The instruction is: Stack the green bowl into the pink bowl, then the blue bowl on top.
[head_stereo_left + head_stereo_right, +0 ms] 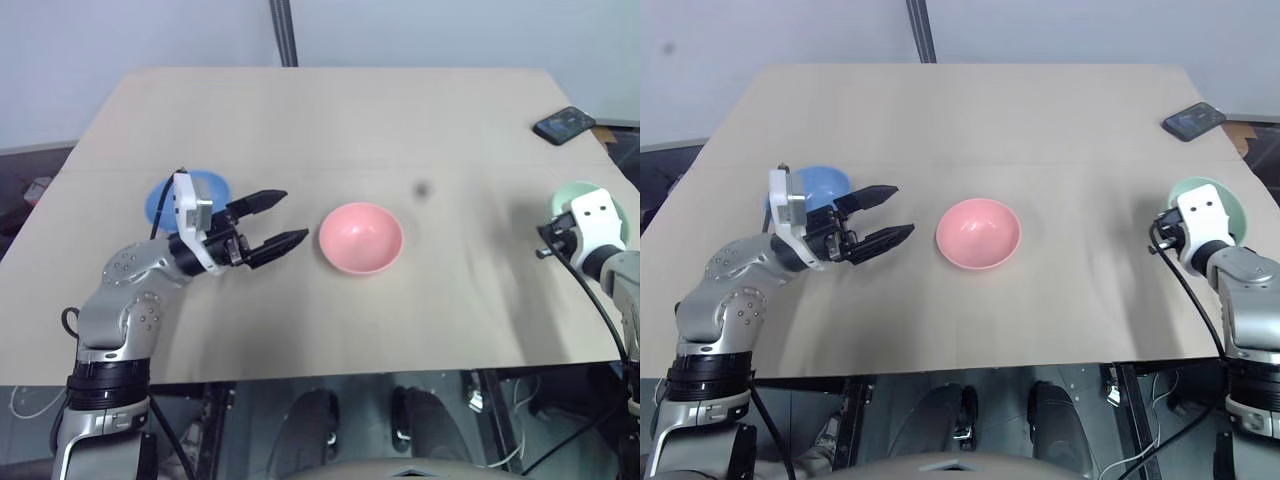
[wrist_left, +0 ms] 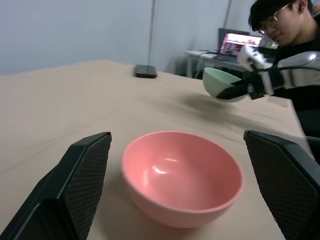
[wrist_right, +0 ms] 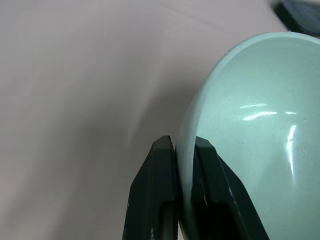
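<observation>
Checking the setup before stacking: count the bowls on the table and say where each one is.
3. The pink bowl sits mid-table. The blue bowl is behind the open left tool. The green bowl is at the table's right edge, its rim pinched by the right tool.

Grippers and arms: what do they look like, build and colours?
Left gripper: two black tapered fingers with cross-hatched pads on a black body, a white camera block on the wrist. The left arm is silver-grey metal with round, screw-dotted joint housings and a thin black cable. Right gripper: the same black fingers, a white wrist block with two dark holes, black cables looping down the grey forearm.
</observation>
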Robot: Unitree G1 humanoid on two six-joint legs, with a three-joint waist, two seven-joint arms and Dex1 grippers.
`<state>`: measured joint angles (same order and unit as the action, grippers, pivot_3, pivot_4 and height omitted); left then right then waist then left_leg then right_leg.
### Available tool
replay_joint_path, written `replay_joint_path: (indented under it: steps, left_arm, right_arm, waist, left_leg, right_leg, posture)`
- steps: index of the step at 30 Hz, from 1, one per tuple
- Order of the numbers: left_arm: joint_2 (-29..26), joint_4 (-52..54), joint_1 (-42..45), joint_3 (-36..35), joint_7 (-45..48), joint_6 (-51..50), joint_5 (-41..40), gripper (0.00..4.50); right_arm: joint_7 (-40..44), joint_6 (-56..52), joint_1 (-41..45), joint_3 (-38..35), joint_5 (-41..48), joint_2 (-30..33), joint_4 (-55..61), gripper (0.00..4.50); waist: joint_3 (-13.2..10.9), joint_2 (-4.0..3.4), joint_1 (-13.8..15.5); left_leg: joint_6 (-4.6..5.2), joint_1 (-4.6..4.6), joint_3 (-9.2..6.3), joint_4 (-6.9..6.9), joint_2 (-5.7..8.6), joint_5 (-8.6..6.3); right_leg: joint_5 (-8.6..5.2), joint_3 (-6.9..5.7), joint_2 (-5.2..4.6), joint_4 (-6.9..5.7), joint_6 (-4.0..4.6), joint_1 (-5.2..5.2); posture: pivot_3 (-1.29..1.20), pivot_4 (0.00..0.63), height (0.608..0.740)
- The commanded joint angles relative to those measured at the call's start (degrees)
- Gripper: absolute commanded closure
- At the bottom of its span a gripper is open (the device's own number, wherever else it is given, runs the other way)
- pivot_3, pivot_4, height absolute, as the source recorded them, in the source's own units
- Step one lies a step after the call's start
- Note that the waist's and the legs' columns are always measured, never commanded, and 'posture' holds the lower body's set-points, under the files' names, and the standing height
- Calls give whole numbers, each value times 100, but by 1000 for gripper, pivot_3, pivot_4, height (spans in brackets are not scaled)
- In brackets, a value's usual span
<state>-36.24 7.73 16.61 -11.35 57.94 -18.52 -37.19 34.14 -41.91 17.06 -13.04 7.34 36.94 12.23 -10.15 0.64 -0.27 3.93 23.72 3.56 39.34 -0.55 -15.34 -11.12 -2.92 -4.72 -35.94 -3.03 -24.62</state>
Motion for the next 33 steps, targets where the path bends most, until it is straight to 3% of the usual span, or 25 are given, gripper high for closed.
replay_joint_path:
  steps: [1,6,14,19,20,25,28,33]
  left_arm:
    - [34,196,-65,-172,-455,231,318,0]
    - [71,127,-119,-234,-1136,329,787,0]
    - [-60,331,-301,-337,-1909,54,1267,0]
    - [-270,651,-529,-334,-2254,-144,1624,0]
    - [-310,703,-564,-328,-2327,-151,1730,0]
    - [-467,1233,-607,-310,-2941,-1116,2016,0]
    - [-969,1592,-322,53,-3181,-2179,2430,0]
    - [-1533,1755,265,722,-3275,-3629,2754,0]
  right_arm:
    - [604,321,409,399,696,-74,1122,4454]
    - [1067,379,985,1542,1124,-446,1770,4454]
    - [1523,1291,1564,3177,416,-709,705,4454]
    - [1863,1599,1724,3375,309,-686,436,2662]
    - [1907,1614,1746,3343,328,-677,446,1980]
    - [1690,1172,1730,2375,1332,-964,1113,41]
    - [1540,850,1616,1842,1831,-914,1575,41]
    - [1425,913,1232,1472,1924,-650,1730,41]
  waist:
    - [0,0,-21]
    - [1,5,-5]
    - [2,10,89]
    - [2,10,106]
    - [2,10,107]
    - [2,10,105]
    - [1,12,107]
    - [2,15,111]
  left_leg:
    - [0,0,-1,0,-2,0]
    - [0,1,-5,0,-4,0]
    - [4,5,-9,5,5,-2]
    - [3,6,-9,5,5,-2]
    - [3,7,-11,5,5,-2]
    - [2,6,-12,5,4,-2]
    - [1,8,-16,5,2,-2]
    - [1,5,-18,4,8,-3]
  right_leg:
    - [0,0,1,0,0,0]
    - [0,-5,1,0,0,0]
    - [1,-16,-11,0,1,2]
    - [1,-18,-11,1,1,1]
    - [1,-21,-11,1,1,2]
    - [1,-21,-11,0,1,2]
    - [1,-24,-11,-2,1,3]
    - [1,-28,-13,-3,1,6]
  posture:
    - [0,150,740]
    - [0,150,740]
    - [0,150,740]
    - [0,150,740]
    - [0,150,740]
    - [0,150,740]
    - [0,150,740]
    - [0,150,740]
